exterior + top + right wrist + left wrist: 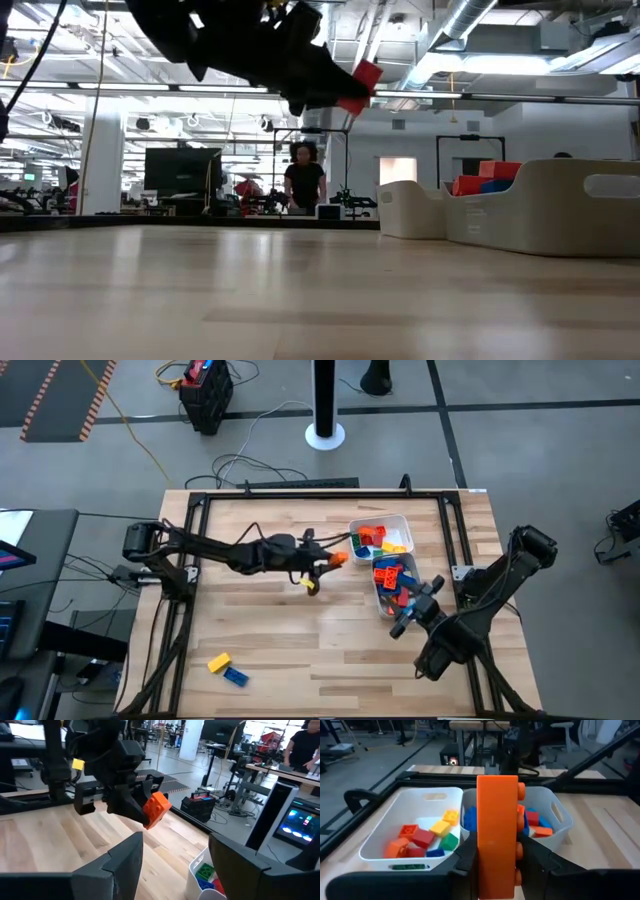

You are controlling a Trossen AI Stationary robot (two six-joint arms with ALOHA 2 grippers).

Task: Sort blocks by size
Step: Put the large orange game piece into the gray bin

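Left gripper (335, 560) is clamped on a long orange block (497, 837), held in the air mid-table just left of the two tubs. White tub (400, 522) at far right holds short blocks (424, 840): red, orange, yellow, green, blue. Second tub (378, 595), touching its near side, holds red, blue and orange blocks (392, 578). Right gripper (412, 612) sits just beside that tub's near end, fingers spread, holding nothing. A yellow block (218, 662) and a blue block (236, 677) lie touching at the near-left, well apart from the rest.
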